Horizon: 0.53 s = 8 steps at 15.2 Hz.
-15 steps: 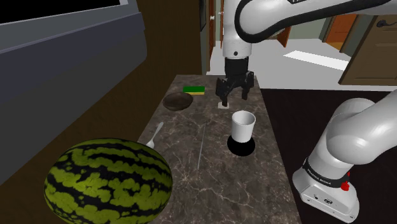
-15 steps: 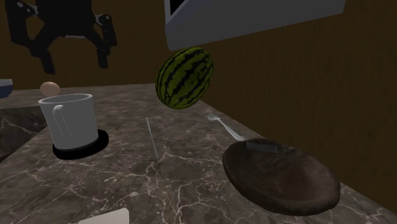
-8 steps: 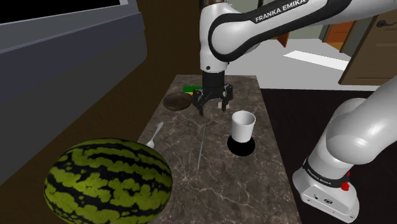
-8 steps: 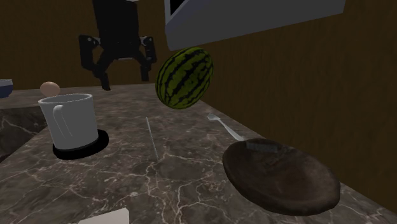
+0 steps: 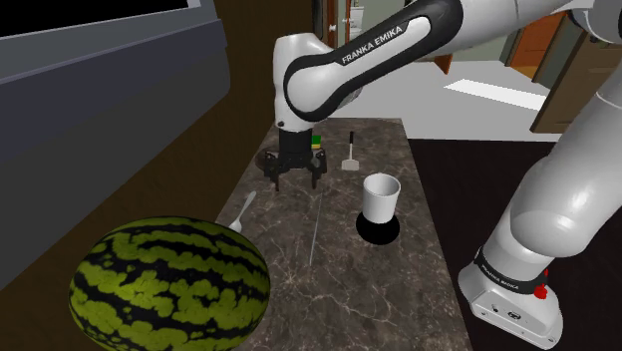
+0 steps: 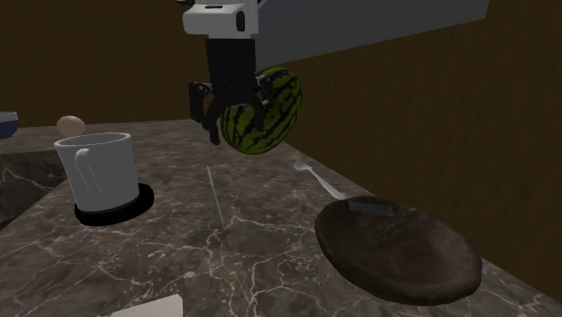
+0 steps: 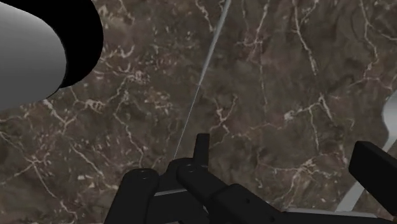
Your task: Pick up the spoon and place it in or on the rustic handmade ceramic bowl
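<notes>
The pale spoon [image 5: 242,211] lies on the dark marble counter [image 5: 339,259], bowl end toward the watermelon; it also shows as a spoon [image 6: 320,180] and at the side of my right finger as a spoon [image 7: 389,118]. The brown rough bowl [image 5: 275,158] stands at the counter's far end and appears large and close as the bowl [image 6: 396,248]. My black gripper [image 5: 294,172] hangs open above the counter between the mug and the spoon, nothing between its fingers. It shows open as the gripper [image 6: 236,117] and as the gripper [image 7: 289,153], the spoon lying just outside one finger.
A white mug [image 5: 381,196] on a black coaster stands to the shoulder view's right of the gripper. A thin grey rod [image 5: 317,224] lies mid-counter. A big watermelon [image 5: 169,284] fills the near end. A small flat tool [image 5: 351,155] and an egg [image 6: 70,124] lie beyond.
The arm has swung to the shoulder view's left and come lower, from behind the mug to between the mug and the spoon. The fingers stay open. Nothing on the counter has moved.
</notes>
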Each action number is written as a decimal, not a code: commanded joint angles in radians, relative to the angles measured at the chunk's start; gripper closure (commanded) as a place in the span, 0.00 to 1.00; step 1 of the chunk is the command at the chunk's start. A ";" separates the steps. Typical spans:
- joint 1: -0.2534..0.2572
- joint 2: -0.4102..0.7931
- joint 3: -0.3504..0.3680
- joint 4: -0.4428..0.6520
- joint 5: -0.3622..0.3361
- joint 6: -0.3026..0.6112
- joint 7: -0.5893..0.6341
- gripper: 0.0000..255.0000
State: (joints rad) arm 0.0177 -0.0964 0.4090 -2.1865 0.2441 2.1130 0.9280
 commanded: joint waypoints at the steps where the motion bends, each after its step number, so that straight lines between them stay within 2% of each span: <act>1: 0.004 0.084 0.019 0.056 -0.031 0.043 0.083 0.00; 8: 0.054 0.359 0.011 0.288 -0.163 0.123 0.336 0.00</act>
State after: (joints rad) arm 0.0631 0.2194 0.4261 -1.9449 0.1027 2.2349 1.2262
